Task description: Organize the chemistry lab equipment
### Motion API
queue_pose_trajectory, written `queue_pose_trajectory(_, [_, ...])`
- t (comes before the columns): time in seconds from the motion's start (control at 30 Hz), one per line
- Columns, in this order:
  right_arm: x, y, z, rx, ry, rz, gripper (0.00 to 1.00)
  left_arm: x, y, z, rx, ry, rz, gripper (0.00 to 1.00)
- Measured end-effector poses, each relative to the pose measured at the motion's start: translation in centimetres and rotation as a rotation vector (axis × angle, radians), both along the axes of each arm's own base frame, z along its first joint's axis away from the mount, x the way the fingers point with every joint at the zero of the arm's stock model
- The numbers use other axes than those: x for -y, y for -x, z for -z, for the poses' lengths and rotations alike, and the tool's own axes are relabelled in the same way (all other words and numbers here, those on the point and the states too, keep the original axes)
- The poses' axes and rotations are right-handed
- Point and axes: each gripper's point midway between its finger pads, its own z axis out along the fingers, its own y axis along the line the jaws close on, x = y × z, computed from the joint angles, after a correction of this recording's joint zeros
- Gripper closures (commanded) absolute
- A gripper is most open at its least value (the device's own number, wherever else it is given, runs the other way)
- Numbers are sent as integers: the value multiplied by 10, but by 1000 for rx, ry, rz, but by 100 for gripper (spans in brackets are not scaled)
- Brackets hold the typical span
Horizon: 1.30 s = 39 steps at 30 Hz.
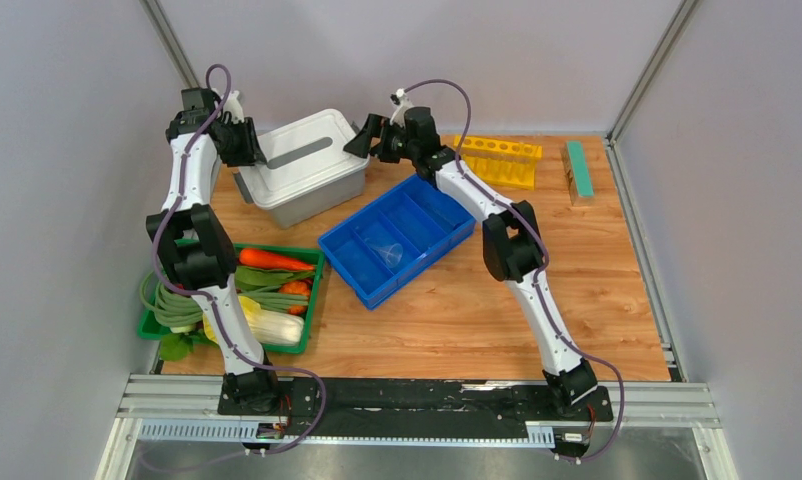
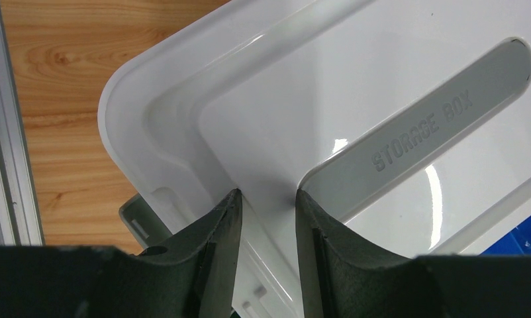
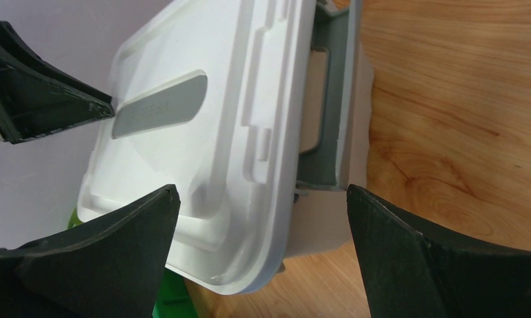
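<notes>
Over the white box (image 1: 317,190), right hand (image 3: 263,192) spreads wide, left hand (image 2: 268,193) narrow; only left-wrist view shows its lettering (image 2: 422,132).

The storage box lid (image 2: 302,99) is glossy white plastic; the counter (image 2: 57,99) is smooth grained wood; the left tool (image 2: 267,193) is matt black.

Both the left arm (image 1: 192,200) and the right arm (image 1: 497,215) extend forward, elbows raised, wrists turned inward; the black left claw (image 2: 266,199) has its jaws partly apart, the black right claw (image 3: 263,192) fully spread.
</notes>
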Motion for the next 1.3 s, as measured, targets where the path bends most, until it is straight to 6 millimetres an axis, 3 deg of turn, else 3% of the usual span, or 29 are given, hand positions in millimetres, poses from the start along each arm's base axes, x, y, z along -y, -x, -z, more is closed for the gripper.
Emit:
queue_pose_trajectory(0.17, [-6,-3,-11,26,-61,-9,5,1,1,0,9,-11,38,57])
queue_pose_trajectory(0.37, [-12,-3,7,9,-83,-35,27,1,1,-1,14,-6,50,57])
queue_pose_trajectory(0.53, [-12,-7,2,77,-68,-39,44,2,1,-1,18,7,55,57])
queue_pose_trajectory(0.83, [-12,-13,-3,224,69,12,68,1,1,-2,18,16,51,58])
queue_pose_trajectory(1.23, [-13,-10,-7,379,292,60,83,2,1,-2,17,33,44,58])
queue_pose_trajectory(1.3, [-14,-10,-7,408,343,71,90,2,1,-2,16,38,38,58])
